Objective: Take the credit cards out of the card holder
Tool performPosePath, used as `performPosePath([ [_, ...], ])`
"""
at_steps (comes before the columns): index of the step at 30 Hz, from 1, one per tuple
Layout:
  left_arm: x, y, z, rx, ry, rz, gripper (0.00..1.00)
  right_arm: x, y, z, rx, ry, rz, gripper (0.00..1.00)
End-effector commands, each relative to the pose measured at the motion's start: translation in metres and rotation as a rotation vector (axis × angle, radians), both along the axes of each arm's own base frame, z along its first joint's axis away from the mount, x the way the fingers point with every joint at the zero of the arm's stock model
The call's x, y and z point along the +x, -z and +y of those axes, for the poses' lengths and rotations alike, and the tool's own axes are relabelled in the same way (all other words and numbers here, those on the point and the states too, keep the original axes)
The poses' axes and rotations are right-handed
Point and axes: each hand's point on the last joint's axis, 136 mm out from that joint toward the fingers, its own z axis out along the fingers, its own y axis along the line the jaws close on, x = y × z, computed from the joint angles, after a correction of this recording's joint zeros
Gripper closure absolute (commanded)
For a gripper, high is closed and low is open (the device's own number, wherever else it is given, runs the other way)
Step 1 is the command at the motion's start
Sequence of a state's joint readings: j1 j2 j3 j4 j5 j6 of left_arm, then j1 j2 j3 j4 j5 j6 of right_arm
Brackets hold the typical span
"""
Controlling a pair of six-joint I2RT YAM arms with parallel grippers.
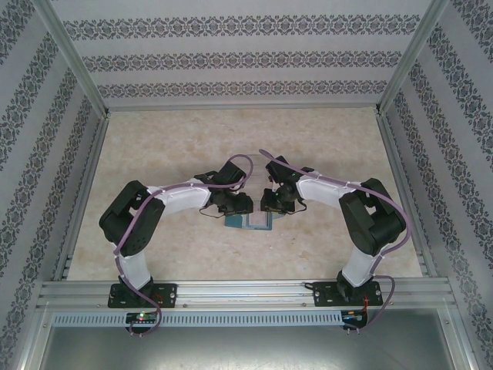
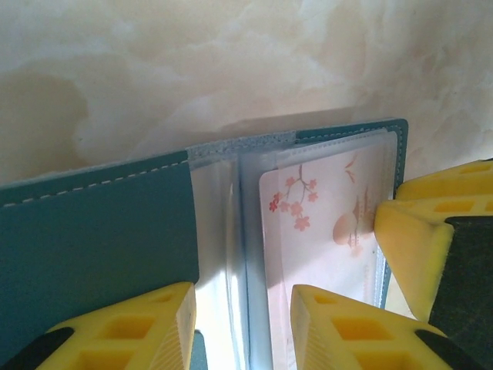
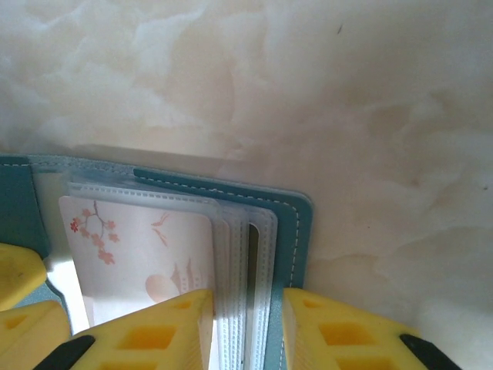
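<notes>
- The holder [image 1: 250,223] lies open on the worktop [image 1: 192,139], midway between the left and right edges and somewhat nearer the near edge than the far one.
- Its teal cover [image 2: 92,247] is spread flat, with pale stitching along the rim. Clear sleeves [image 2: 223,231] rise from the spine.
- A pale card [image 2: 323,223] printed with pink blossoms is tucked inside a sleeve on the holder's right half.
- My left claw [image 2: 240,301] is down at the spine and set narrow, with the sleeves in the gap. One finger is on the left cover and the other over the card's near corner. I cannot tell whether it pinches anything.
- My right claw [image 3: 246,304] is at the holder's right edge, also narrow. The stacked sleeve edges and the stitched rim sit between its fingers, and I cannot tell whether it grips them.
- The two claws are close together, and a right finger is just beside the card's right edge.
</notes>
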State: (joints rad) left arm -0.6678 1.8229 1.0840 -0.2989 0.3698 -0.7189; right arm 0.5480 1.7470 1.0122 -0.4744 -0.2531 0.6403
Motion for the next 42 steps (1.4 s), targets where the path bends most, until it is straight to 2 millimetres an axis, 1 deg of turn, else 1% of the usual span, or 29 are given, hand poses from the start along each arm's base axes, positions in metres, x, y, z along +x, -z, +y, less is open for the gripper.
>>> performPosePath([
  [1,-0.005,0.010,-0.003,-0.001,0.011,0.025,0.63,-0.008,-0.001,-0.007,-0.038,0.010,0.008,0.71],
  [5,-0.007,0.016,-0.002,0.015,0.018,0.040,0.63,-0.008,-0.003,-0.007,-0.037,0.010,0.006,0.70],
  [9,-0.008,0.021,0.004,0.056,0.019,0.051,0.63,-0.009,-0.005,-0.007,-0.035,0.010,0.005,0.70],
  [11,-0.009,0.023,0.009,0.085,0.018,0.056,0.63,-0.009,-0.006,-0.008,-0.037,0.013,0.003,0.67],
  [13,-0.010,0.025,0.013,0.114,0.021,0.055,0.63,-0.010,-0.007,-0.009,-0.041,0.016,0.003,0.62],
  [17,-0.011,0.027,0.018,0.145,0.027,0.062,0.63,-0.010,-0.009,-0.010,-0.045,0.018,0.001,0.61],
  [22,-0.011,0.026,0.018,0.146,0.026,0.060,0.64,-0.012,-0.007,-0.011,-0.050,0.019,0.008,0.64],
  [33,-0.012,0.023,0.018,0.138,0.027,0.056,0.66,-0.017,0.006,-0.007,-0.057,-0.007,0.056,0.62],
  [38,-0.012,0.021,0.019,0.140,0.025,0.052,0.67,-0.021,0.011,-0.015,-0.109,-0.006,0.068,0.63],
  [42,-0.012,0.019,0.020,0.143,0.022,0.045,0.69,-0.021,0.011,-0.022,-0.140,-0.003,0.064,0.67],
])
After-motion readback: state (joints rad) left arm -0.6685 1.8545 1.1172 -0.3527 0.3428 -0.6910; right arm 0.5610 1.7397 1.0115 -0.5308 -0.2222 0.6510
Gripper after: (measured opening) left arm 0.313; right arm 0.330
